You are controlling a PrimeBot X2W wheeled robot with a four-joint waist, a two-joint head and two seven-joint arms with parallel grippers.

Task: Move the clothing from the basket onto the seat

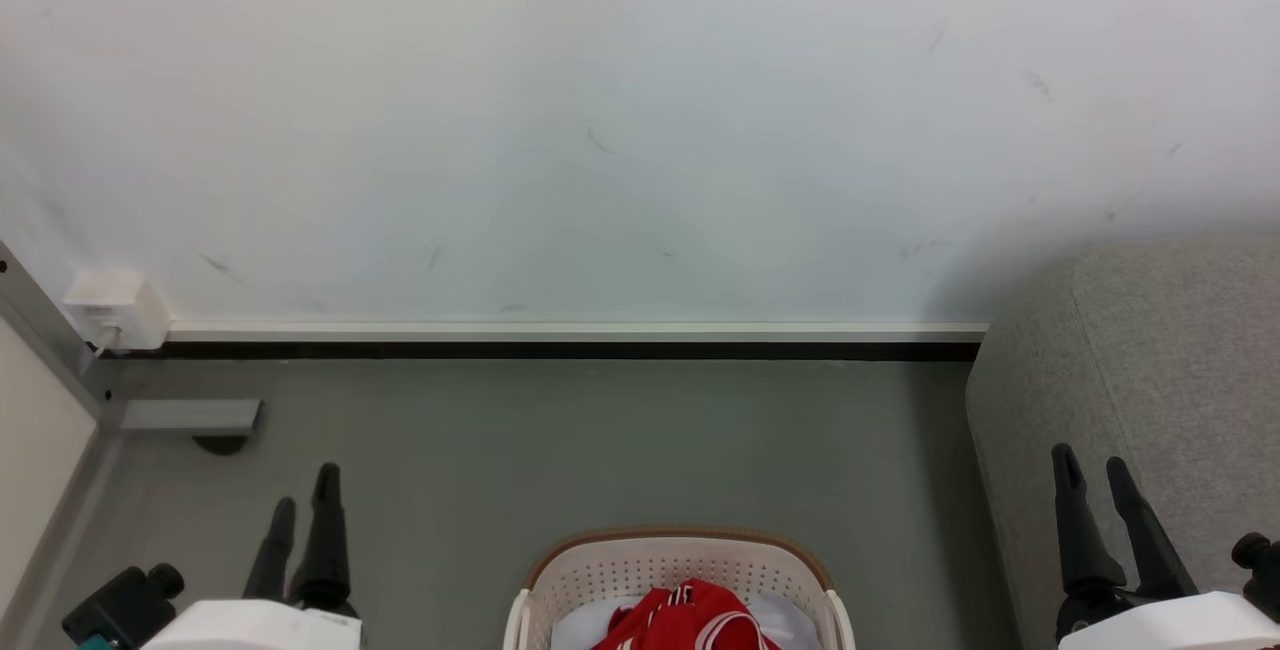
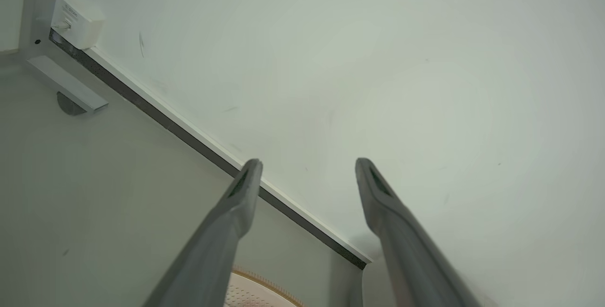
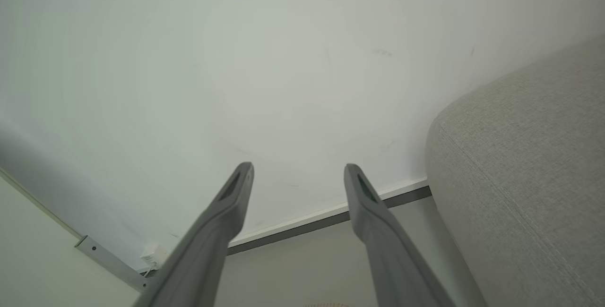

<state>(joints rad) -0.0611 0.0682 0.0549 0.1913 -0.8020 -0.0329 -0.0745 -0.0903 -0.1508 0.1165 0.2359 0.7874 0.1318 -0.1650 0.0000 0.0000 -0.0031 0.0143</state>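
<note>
The task looks to be at its very start. The clothing — a red heap with white stripes — lies in the basket, which stands on the floor at the bottom middle of the head view, cut off by the lower edge. A pale white cloth lies with it in the same basket. The seat stands to the robot's right, near the basket but apart from it. The part of its grey upholstery that shows bears no garment; the rest runs out of the picture. Judging from this, the whole job is left: reach down into the basket, take hold of the red fabric, carry it right and lay it on the seat.

The left claw hovers over the floor to the left of the basket, its two dark fingers spread wide with nothing between them. Its wrist view shows the wall through the gap and a sliver of the basket's brown rim at the bottom edge. The right claw is likewise wide open and holds nothing. In the head view it stands in front of the seat's near side, and in its own wrist view the fingers point toward the wall, with the seat off to one side and not touched.
</note>
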